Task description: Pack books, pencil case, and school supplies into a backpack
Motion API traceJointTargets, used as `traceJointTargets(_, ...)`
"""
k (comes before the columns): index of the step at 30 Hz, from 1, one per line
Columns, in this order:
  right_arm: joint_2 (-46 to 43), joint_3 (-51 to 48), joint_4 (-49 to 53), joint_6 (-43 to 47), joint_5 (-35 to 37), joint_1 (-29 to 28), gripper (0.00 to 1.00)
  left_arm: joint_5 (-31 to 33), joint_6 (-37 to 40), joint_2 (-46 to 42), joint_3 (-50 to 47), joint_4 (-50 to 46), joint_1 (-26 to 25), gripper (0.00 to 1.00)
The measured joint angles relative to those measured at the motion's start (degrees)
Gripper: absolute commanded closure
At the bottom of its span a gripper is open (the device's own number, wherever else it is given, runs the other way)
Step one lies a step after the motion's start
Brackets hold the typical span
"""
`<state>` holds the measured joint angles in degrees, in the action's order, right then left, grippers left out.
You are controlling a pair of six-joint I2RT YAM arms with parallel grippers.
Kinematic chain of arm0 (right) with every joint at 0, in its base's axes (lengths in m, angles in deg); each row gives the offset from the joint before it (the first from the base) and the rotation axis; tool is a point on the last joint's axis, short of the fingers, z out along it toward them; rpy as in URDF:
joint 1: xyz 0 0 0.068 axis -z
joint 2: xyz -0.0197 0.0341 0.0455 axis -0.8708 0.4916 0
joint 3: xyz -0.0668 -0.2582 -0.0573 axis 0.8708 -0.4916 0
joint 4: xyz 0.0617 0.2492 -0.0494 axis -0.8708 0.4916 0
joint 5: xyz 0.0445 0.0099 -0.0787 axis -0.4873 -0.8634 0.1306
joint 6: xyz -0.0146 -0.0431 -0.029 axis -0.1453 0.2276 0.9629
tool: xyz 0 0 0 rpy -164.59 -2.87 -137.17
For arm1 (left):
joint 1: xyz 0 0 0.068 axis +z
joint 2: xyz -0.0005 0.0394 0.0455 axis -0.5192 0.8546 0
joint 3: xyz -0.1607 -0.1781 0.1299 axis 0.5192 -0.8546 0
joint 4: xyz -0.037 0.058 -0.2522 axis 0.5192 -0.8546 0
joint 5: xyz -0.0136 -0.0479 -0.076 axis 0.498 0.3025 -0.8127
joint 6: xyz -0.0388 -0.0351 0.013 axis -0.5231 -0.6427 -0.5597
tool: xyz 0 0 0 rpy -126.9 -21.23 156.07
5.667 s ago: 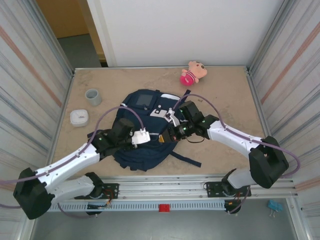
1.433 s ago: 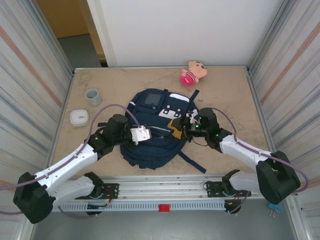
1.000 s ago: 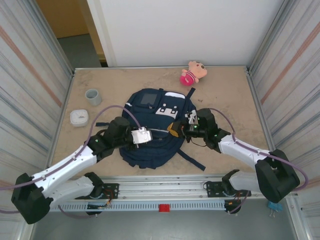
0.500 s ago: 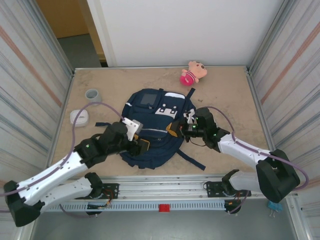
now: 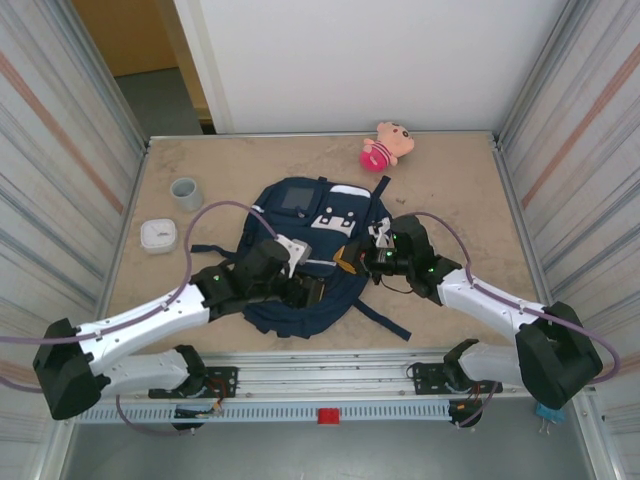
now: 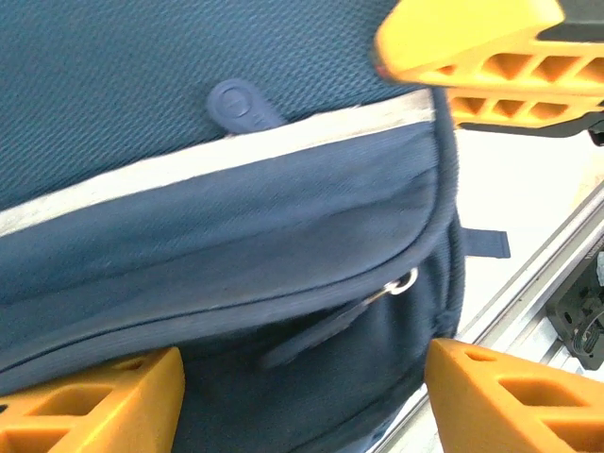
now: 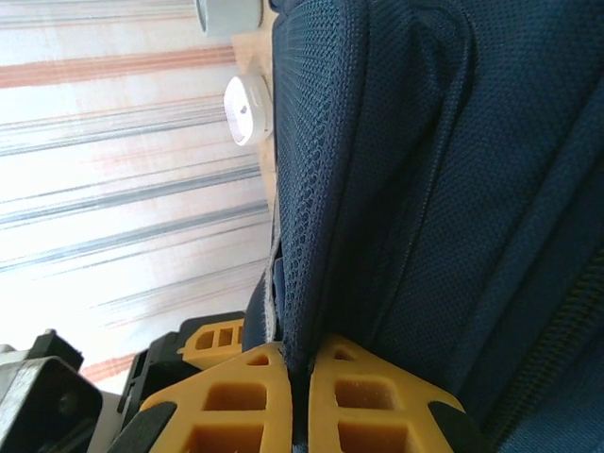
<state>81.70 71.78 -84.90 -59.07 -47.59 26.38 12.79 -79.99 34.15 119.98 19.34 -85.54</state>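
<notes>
The navy backpack [image 5: 312,225] lies flat mid-table, its white-trimmed fabric [image 6: 236,151] close under the left wrist camera. My left gripper [image 5: 303,290] hovers open over the pack's lower part. Its orange fingers [image 6: 90,401] stand wide apart on either side of a dark zipper pull [image 6: 330,328] with a metal ring. My right gripper [image 5: 350,262] is at the pack's right side, shut on a raised fold of backpack fabric [image 7: 311,236] that is pinched between its pads [image 7: 236,406]. The books, pencil case and school supplies are out of view.
A pink-and-tan plush toy [image 5: 385,145] lies at the back right. A grey cup [image 5: 185,192] and a white rounded box [image 5: 158,235] sit on the left. A loose strap [image 5: 385,322] trails toward the near metal rail [image 5: 320,378]. Ribbed walls close both sides.
My left gripper has opened and swung right and toward the near edge, over the backpack's lower part. The right gripper has moved a little right and toward the back, turned, and closed anew on the fabric.
</notes>
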Motion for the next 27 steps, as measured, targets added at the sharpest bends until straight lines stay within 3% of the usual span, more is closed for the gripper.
traceJointTargets(3,0.00,0.20,0.48,0.02,0.39,0.00,1.00,0.07,0.46,2.32,1.18,0.13,-0.13,0.38)
traceJointTargets(7,0.00,0.61,1.05,0.15,1.03,0.00,1.00,0.57,1.51,4.66,2.21,0.22,-0.24,0.60)
traceJointTargets(17,-0.33,0.96,2.60,2.36,1.44,0.39,1.00,0.79,4.48,6.10,4.07,1.79,-2.21,0.99)
traceJointTargets(23,-0.87,1.66,5.95,5.95,-3.08,4.90,1.00,3.37,5.29,2.86,3.87,1.22,-2.40,1.00)
traceJointTargets(27,-2.14,1.84,9.73,10.62,-8.11,10.05,1.00,6.67,5.05,-3.87,0.28,-1.22,-0.76,1.00)
